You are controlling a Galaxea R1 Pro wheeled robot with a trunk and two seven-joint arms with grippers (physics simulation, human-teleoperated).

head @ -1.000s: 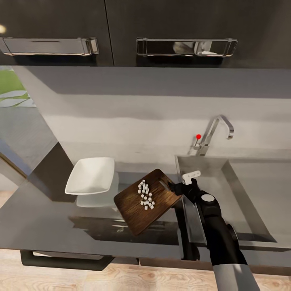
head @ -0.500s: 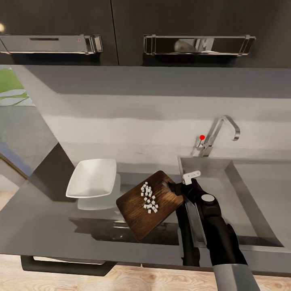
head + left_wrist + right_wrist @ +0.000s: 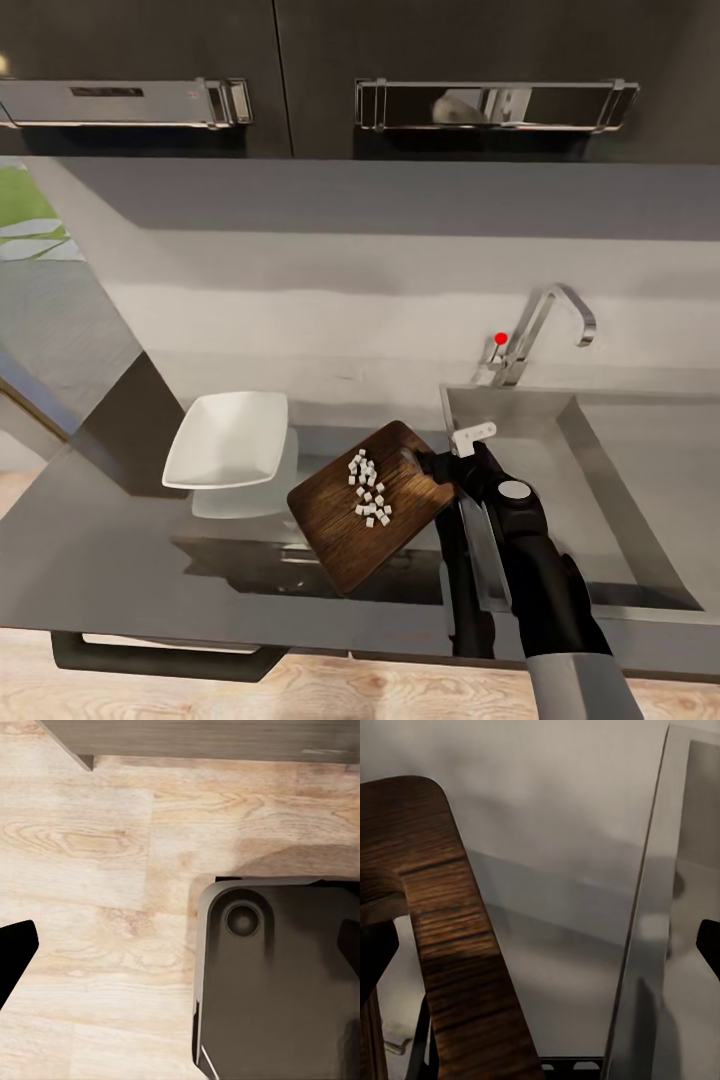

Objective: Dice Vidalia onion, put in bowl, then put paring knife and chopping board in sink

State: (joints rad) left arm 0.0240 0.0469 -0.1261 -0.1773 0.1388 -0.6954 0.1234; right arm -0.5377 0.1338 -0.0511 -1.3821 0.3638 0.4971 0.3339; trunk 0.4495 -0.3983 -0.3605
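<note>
Countertop (image 3: pixel 120 560): grey, glossy — bowl (image 3: pixel 227 440) beside board (image 3: pixel 345 520)
Board: diced onion (image 3: pixel 368 490) on top, right gripper (image 3: pixel 428 466) open around its edge
Sink (image 3: pixel 600 480): right of board
Left gripper (image 3: pixel 180 952): spread over wood floor (image 3: pixel 90 870)

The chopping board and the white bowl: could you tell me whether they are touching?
Apart. The head view shows a strip of grey countertop between the chopping board and the bowl.
</note>
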